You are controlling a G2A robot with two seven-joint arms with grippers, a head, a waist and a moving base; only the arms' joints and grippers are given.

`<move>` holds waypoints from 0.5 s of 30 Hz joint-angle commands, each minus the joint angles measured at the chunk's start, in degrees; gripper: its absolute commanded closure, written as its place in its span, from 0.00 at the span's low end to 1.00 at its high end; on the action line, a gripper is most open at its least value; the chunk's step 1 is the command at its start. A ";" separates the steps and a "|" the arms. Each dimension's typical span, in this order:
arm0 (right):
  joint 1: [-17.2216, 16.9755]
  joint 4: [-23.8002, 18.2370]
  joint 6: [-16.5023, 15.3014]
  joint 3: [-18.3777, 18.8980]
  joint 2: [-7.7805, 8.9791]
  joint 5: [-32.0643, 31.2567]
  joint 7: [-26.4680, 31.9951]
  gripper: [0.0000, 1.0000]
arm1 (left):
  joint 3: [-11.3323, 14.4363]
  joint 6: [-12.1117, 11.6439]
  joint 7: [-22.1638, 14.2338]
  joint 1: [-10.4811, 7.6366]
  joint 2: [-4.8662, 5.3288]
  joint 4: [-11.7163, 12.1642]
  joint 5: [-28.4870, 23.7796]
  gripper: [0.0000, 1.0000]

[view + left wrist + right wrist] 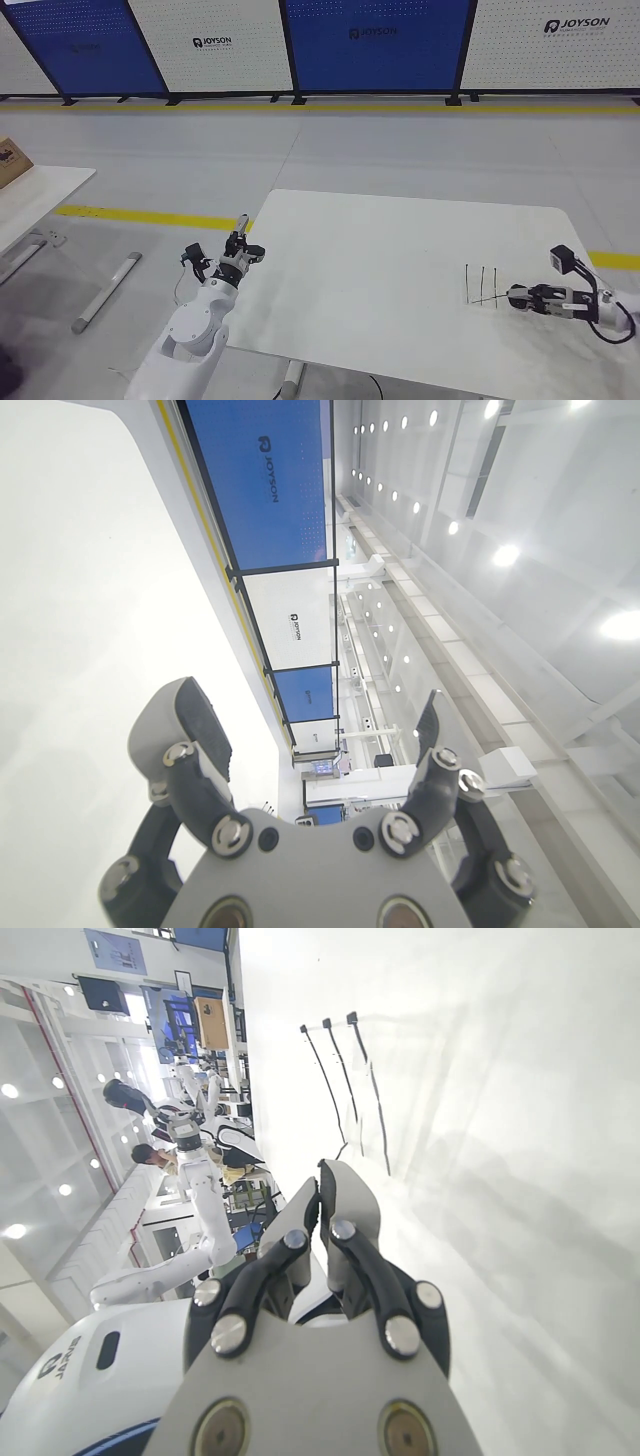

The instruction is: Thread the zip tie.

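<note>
Right gripper pinched closed, tip near three parallel thin black plastic zip ties on white table; left gripper spread wide.

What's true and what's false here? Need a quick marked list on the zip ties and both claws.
1. Three zip ties lie side by side on the table. True.
2. The left claw is shut on a zip tie. False: it is open and empty, at the table edge away from the ties.
3. The right claw is shut. True; its tips sit by the ties' tail ends.
4. The zip ties lie nearest the left claw. False: they lie by the right claw.
5. One zip tie is already looped through its own head. False: all three heads are free.
</note>
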 commanded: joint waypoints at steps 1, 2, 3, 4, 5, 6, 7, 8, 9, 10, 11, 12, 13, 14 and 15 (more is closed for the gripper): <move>-0.63 -1.55 0.00 0.26 0.82 1.75 0.00 1.00 | 0.00 0.00 0.00 0.00 0.00 0.00 0.00 0.00; -1.16 -2.80 0.00 0.77 1.50 3.16 0.00 1.00 | 0.00 0.00 0.00 0.00 0.00 0.00 0.00 0.00; -1.71 -4.06 0.00 1.27 2.07 4.37 0.00 1.00 | 0.00 0.00 0.00 0.00 0.00 0.00 0.00 0.00; -2.38 -5.29 0.00 1.78 2.69 5.33 0.00 1.00 | 0.00 0.00 0.00 0.00 0.00 0.00 0.00 0.00; -3.02 -6.58 0.00 2.59 3.36 6.53 0.00 1.00 | 0.00 0.00 0.00 0.00 0.00 0.00 0.00 0.00; -4.16 -8.70 0.00 3.88 4.28 8.41 0.00 1.00 | 0.00 0.00 0.00 0.00 0.00 0.00 0.00 0.00; -5.25 -10.44 0.00 4.89 4.99 9.76 0.00 1.00 | 0.00 0.00 0.00 0.00 0.00 0.00 0.00 0.00; -6.34 -12.26 0.00 5.98 5.69 11.06 0.00 1.00 | 0.00 0.00 0.00 0.00 0.00 0.00 0.00 0.00; -8.01 -15.05 0.00 7.65 6.57 13.37 0.00 1.00 | 0.00 0.00 0.00 0.00 0.00 0.00 0.00 0.00; -9.43 -17.23 0.00 9.00 7.22 15.31 0.00 1.00 | 0.00 0.00 0.00 0.00 0.00 0.00 0.00 0.00; -10.91 -19.09 0.00 10.31 7.87 16.89 0.00 1.00 | 0.00 0.00 0.00 0.00 0.00 0.00 0.00 0.00; -12.41 -21.38 0.00 11.47 8.44 18.72 0.00 1.00 | 0.00 0.00 0.00 0.00 0.00 0.00 0.00 0.00; -14.47 -23.83 0.00 12.59 9.15 20.75 0.00 1.00 | 0.00 0.00 0.00 0.00 0.00 0.00 0.00 0.00; -15.63 -24.94 0.00 13.03 9.71 20.88 0.00 1.00 | 0.00 0.00 0.00 0.00 0.00 0.00 0.00 0.00; -15.93 -25.23 0.00 13.11 9.89 20.72 0.00 1.00 | 0.00 0.00 0.00 0.00 0.00 0.00 0.00 0.00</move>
